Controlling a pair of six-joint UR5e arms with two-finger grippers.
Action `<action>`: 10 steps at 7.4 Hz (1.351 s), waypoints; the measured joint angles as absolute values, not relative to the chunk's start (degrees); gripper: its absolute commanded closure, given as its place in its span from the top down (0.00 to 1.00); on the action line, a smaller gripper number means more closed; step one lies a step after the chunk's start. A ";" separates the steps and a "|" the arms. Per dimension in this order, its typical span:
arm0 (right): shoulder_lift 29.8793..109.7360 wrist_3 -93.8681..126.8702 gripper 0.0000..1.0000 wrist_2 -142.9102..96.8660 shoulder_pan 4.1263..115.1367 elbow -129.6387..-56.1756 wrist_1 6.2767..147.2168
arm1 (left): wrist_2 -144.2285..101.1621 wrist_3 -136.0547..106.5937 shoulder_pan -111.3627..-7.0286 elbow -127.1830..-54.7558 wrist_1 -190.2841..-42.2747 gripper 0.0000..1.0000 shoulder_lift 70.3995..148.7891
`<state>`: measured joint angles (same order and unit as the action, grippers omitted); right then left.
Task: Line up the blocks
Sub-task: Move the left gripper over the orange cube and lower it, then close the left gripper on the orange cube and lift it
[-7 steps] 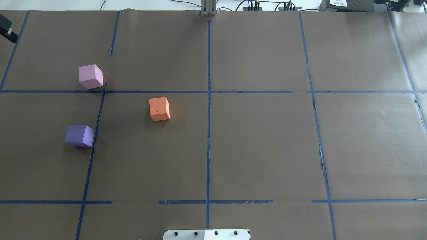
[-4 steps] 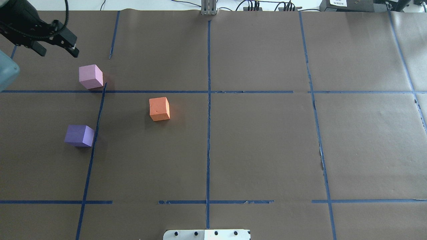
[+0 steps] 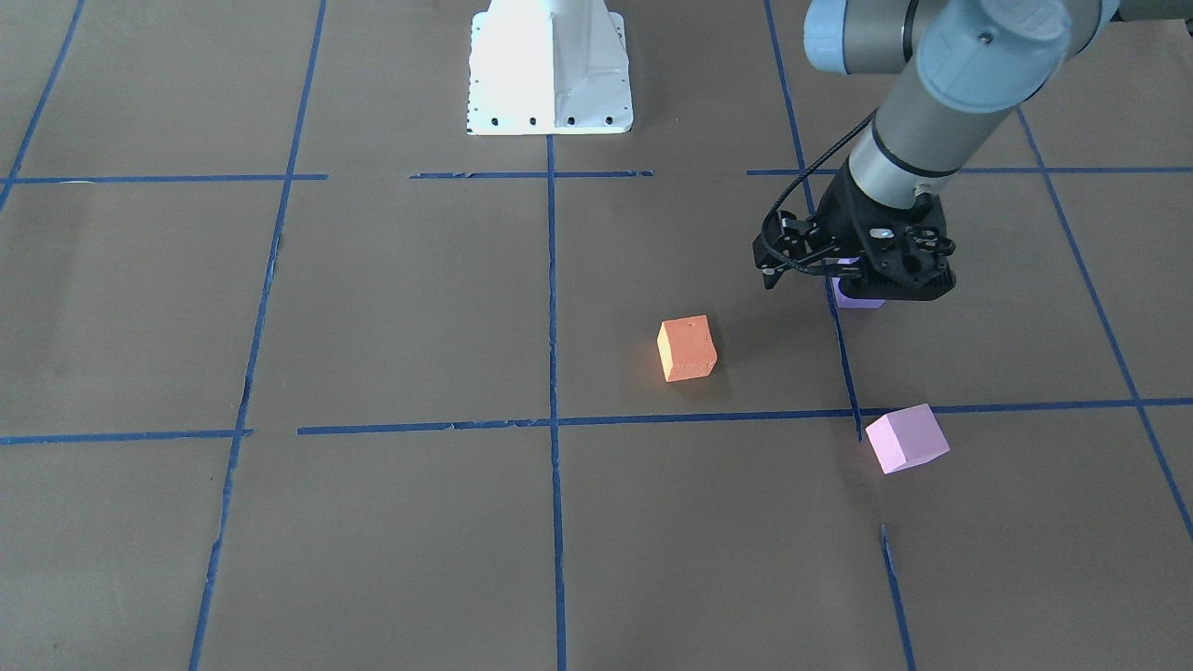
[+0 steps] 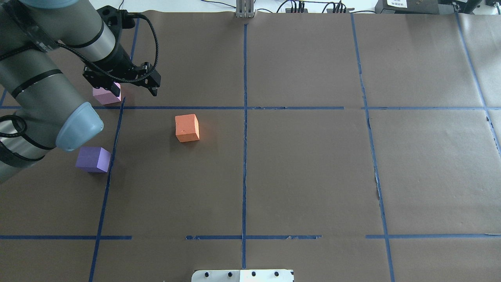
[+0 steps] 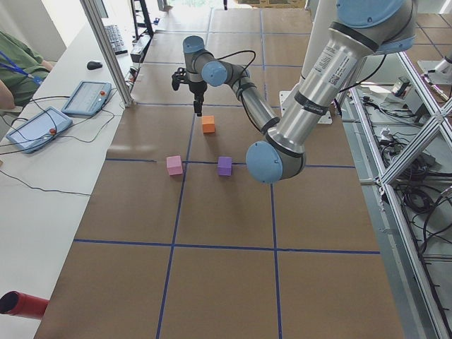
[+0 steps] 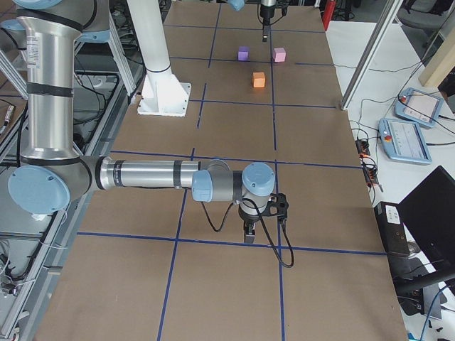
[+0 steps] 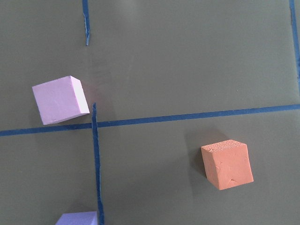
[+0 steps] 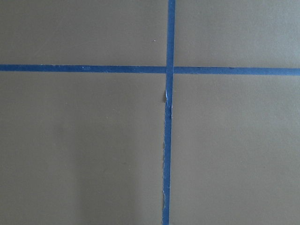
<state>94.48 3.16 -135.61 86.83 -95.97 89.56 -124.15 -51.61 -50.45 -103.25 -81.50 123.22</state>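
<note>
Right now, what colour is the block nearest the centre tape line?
The block is orange, clearest in the left wrist view.

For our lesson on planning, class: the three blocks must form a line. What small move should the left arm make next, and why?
Probably carry the left end effector over the orange block and lower it. It hovers open and empty, while the pink block and purple block lie beside one tape line; orange sits off to the side.

Grey left arm (image 4: 39, 90), pale blue joint caps (image 4: 80, 125), black left gripper (image 4: 135, 91) with looped black cable (image 4: 156, 45), white screw-dotted base (image 3: 550, 70) at twelve o'clock.
</note>
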 measured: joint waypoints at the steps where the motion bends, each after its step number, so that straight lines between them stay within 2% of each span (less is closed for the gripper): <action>1: 94.48 3.16 1.00 -135.62 86.82 -95.98 89.56 | -123.53 -53.22 -48.94 -101.64 -83.24 1.00 123.49; 8: 94.48 3.16 1.00 -135.61 86.83 -95.98 89.58 | -118.23 -67.64 -41.60 -88.38 -92.32 1.00 129.33; 10: 94.48 3.16 1.00 -135.60 86.79 -95.98 89.62 | -118.22 -68.52 -41.08 -86.92 -93.67 1.00 129.44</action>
<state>94.48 3.16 -135.60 86.79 -95.98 89.62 -118.22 -68.52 -41.08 -86.92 -93.67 129.44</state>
